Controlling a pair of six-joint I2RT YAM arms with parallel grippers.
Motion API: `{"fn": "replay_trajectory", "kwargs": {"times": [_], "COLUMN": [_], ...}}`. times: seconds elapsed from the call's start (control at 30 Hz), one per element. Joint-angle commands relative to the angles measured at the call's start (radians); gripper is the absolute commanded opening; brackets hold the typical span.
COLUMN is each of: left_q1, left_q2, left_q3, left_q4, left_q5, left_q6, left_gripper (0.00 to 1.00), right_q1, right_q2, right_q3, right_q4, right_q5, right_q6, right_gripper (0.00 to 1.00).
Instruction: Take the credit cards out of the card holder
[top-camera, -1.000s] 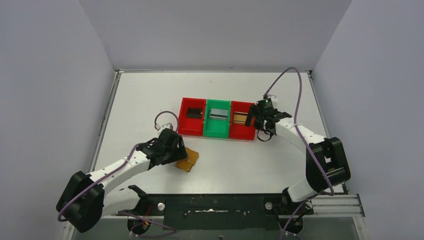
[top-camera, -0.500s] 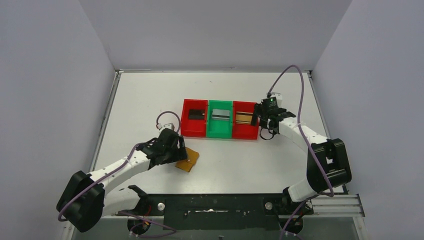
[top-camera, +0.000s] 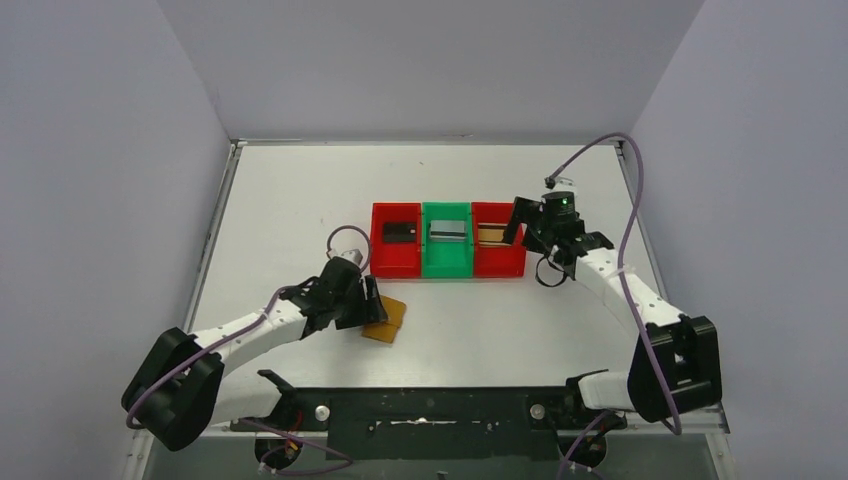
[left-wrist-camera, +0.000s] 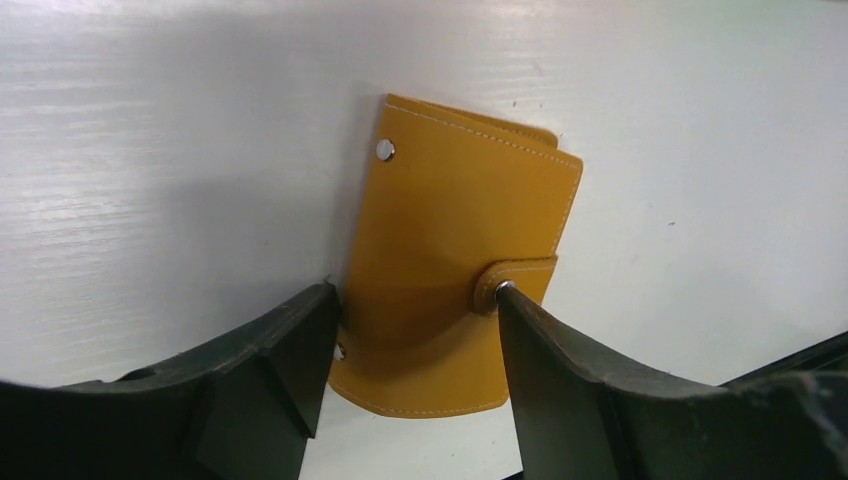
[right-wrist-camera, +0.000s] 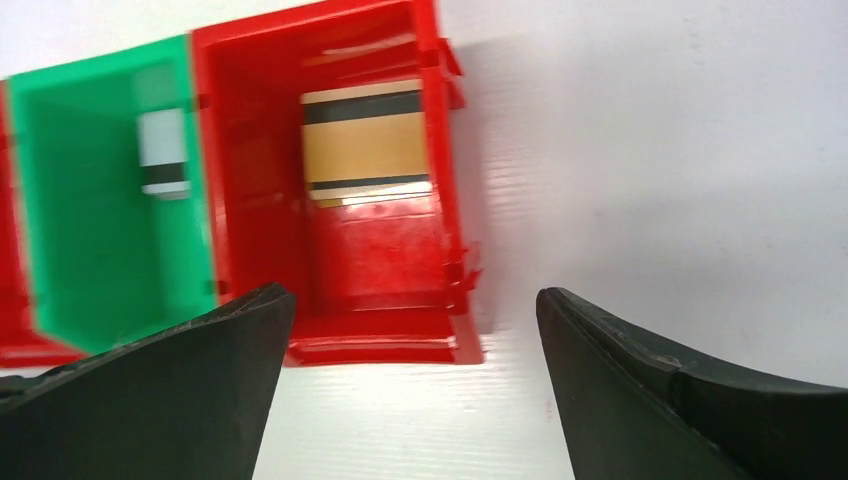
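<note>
The left arm (top-camera: 250, 325) reaches low from its base, forearm nearly flat over the table, wrist turned down onto the card holder (left-wrist-camera: 455, 250). The left gripper (left-wrist-camera: 415, 298) stands astride the holder's near end. The jaws are set apart, with one fingertip at the left edge and the other at the snap tab (left-wrist-camera: 510, 280). Whether they squeeze the leather cannot be told. The mustard holder lies folded shut on the table, well short of the bins, with its tab fastened.

The three bins sit in a row, touching. The left red bin (top-camera: 395, 262) holds the black card (top-camera: 398, 232), the green bin (top-camera: 447, 262) holds the silver-grey card (top-camera: 448, 232), and the right red bin (top-camera: 497, 262) holds the gold-brown card (top-camera: 488, 235).

The right arm (top-camera: 620, 285) bends up from its base and leans inward. The right gripper (top-camera: 518, 225) is just beside the right red bin's outer end. Its jaws are spread wide with nothing between them.

In the left wrist view the near corners of the holder show between the fingers. In the right wrist view the silver-grey card shows only as a blurred strip and the left red bin is cut off at the frame edge.

The table (top-camera: 300, 200) is plain white. Pale grey walls (top-camera: 100, 150) close it on three sides. A purple cable (top-camera: 625, 190) loops above the right arm.
</note>
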Motion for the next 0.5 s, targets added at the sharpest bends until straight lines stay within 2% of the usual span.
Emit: {"fn": "replay_trajectory", "kwargs": {"times": [0.0, 0.1, 0.27, 0.47], "left_q1": [0.000, -0.005, -0.016, -0.021], "left_q2": [0.038, 0.055, 0.042, -0.013], "left_q3": [-0.004, 0.004, -0.022, -0.039], "left_q4": [0.093, 0.089, 0.100, 0.098], "left_q5": [0.079, 0.104, 0.118, 0.114], "left_q6": [0.023, 0.048, 0.035, 0.023], "left_gripper": [0.58, 0.55, 0.51, 0.51], "right_q1": [0.006, -0.006, -0.006, 0.022], "right_q2": [-0.071, -0.023, 0.096, 0.082], "right_q3": [-0.070, -0.048, 0.038, 0.011], "right_q4": [0.115, 0.104, 0.095, 0.121], "right_q5": [-0.099, -0.090, -0.165, -0.239], "right_q6": [0.066, 0.059, 0.033, 0.074], "right_gripper": [0.98, 1.00, 0.99, 0.96]}}
